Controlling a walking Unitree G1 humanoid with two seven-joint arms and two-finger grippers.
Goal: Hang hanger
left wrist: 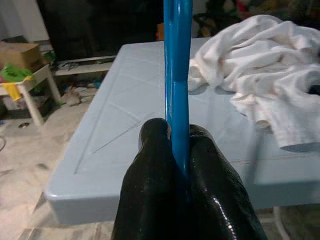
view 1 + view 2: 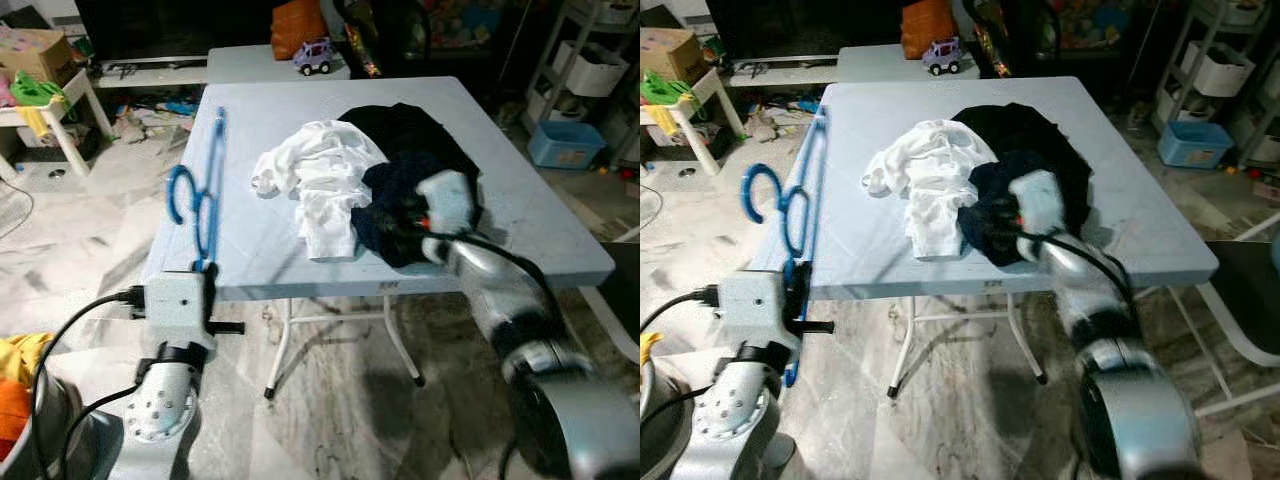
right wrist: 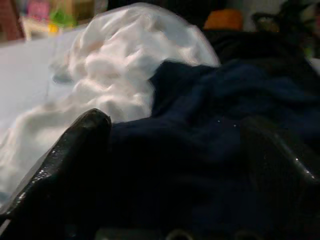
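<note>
gripping the blue hanger (image 1: 177,75) between our left gripper (image 1: 181,150), we are keeping both black fingers (image 1: 150,190) pressed tight against its plastic bar. the hanger is held up in the air over the left edge of the pale blue table (image 2: 540,230), its hook (image 2: 180,195) curling out past that edge over the floor, and its near end is dropping below the table's near edge by our left wrist.

we are reaching our right arm across the near right part of the table, and the right gripper (image 3: 180,165) is pushing into the dark navy garment (image 2: 395,195). its two fingers (image 3: 75,150) are standing spread, one on each side of a fold of that navy cloth, and we cannot tell whether they are actually pinching it.

the navy garment is lying in a heap near the middle of the table, touching a crumpled white garment (image 2: 320,170) on its left, and a black garment (image 2: 405,125) is spreading out on the far side of both.

beyond the far edge of the table, a small purple toy car (image 2: 314,56) is sitting on a second table beside an orange bag (image 2: 298,25). a blue bin (image 2: 565,143) is resting on the floor to the far right, and a cardboard box (image 2: 35,52) is sitting on a white stand at the far left.
</note>
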